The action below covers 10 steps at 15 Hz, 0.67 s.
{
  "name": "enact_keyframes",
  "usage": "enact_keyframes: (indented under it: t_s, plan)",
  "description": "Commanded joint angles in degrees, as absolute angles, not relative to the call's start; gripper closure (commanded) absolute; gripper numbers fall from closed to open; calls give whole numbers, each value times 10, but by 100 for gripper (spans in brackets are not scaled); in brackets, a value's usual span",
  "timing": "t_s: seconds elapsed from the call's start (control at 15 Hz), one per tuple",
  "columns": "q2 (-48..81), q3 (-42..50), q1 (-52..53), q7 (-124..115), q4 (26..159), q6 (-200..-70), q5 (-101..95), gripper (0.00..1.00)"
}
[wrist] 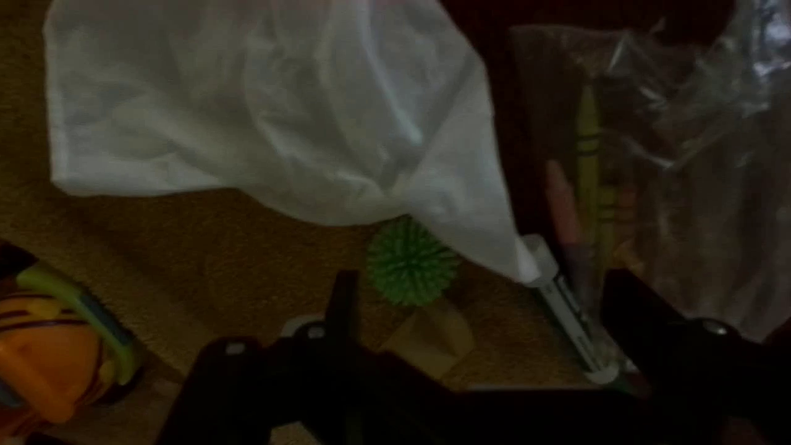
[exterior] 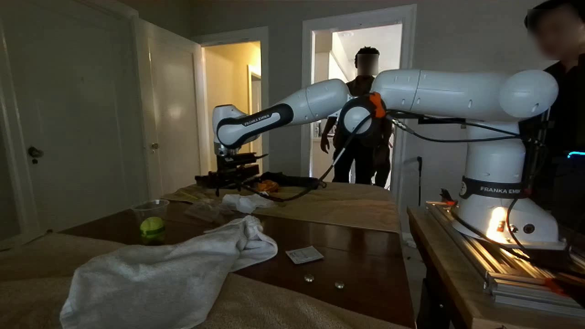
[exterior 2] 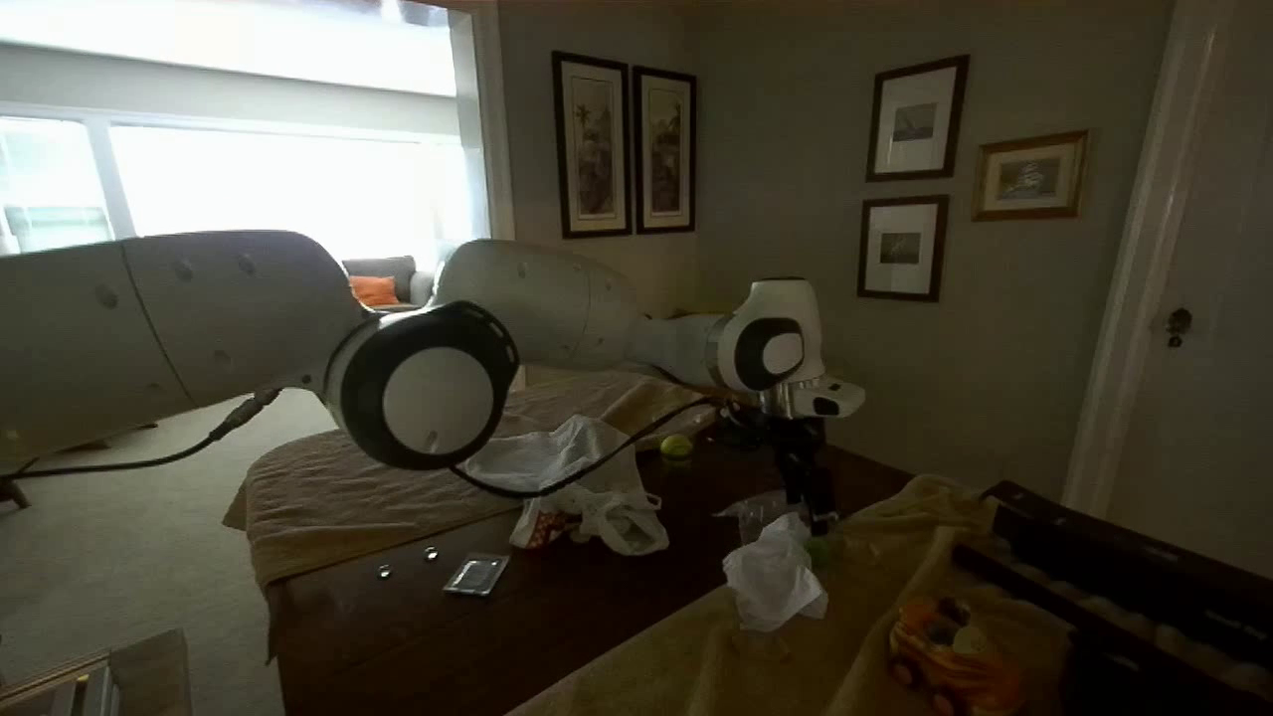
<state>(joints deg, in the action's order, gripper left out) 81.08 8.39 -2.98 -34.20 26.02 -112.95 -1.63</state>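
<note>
Wrist view shows the gripper (wrist: 480, 281) spread apart near the green ball (wrist: 412, 262), empty, any grasp seemingly not yet made, a marker (wrist: 566, 309) right of the ball.

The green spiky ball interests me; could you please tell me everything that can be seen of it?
The green spiky ball is round, rubbery-looking, covered in short nubs. It appears to rest on the tan towel. In the wrist view, a white sheet hides its upper edge and a tan scrap shows below; contact is unclear. The open gripper isn't holding it.
</note>
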Motion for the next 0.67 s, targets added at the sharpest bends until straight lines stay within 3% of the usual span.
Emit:
enact_keyframes:
  t_s: [0.0,0.6]
  plan:
    - [826,78,-14,-357,248,-1151,-17,0]
    - [829,79,-7,-351,245,-1157,-19,0]
